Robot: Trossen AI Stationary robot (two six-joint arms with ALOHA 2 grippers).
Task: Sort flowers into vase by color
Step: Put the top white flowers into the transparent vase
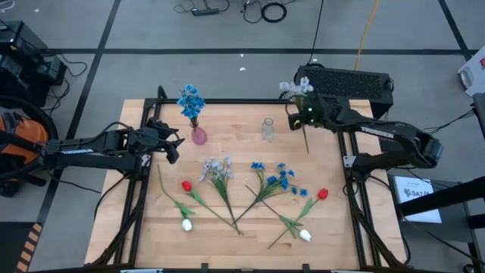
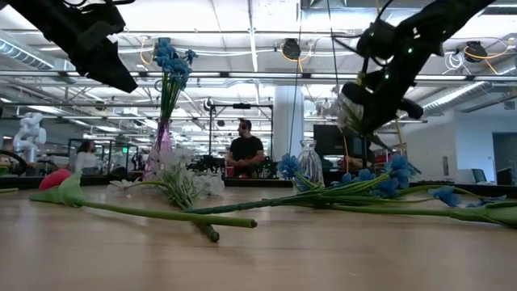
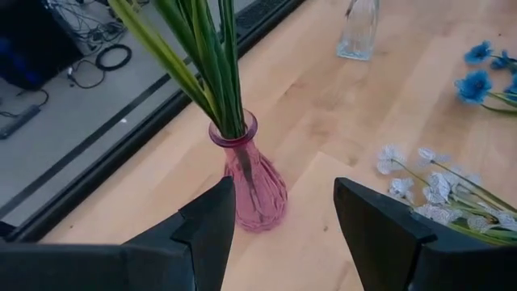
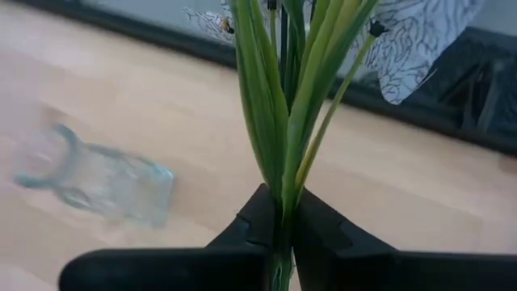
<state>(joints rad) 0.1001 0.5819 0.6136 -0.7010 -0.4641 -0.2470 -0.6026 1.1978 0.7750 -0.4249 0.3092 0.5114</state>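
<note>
A pink glass vase [image 1: 198,136] stands on the table and holds a bunch of blue flowers [image 1: 191,100]. My left gripper [image 3: 283,187] is open just left of it, its fingers clear of the glass. My right gripper [image 4: 279,234], near the far right corner, is shut on a lavender-white spray [image 1: 295,89] above the table. A small clear vase [image 1: 267,129] stands upright to its left. On the table lie another lavender spray [image 1: 218,170], blue clusters [image 1: 277,179], red tulips [image 1: 186,185] [image 1: 323,194] and white tulips [image 1: 186,224] [image 1: 305,236]. My right gripper pinches the spray's bundle of green stems [image 4: 284,190] between its two fingers, which lie across the stems. The spray is lifted clear of the table. Its pale blooms [image 4: 420,36] stand beyond the fingers, and the lower stem end [image 1: 307,148] hangs past them.
A black metal frame [image 1: 227,101] rims the wooden table. A black box [image 1: 345,81] sits beyond the far right corner. Bare wood lies between the two vases and along the near edge. People sit in the room behind, in the low view.
</note>
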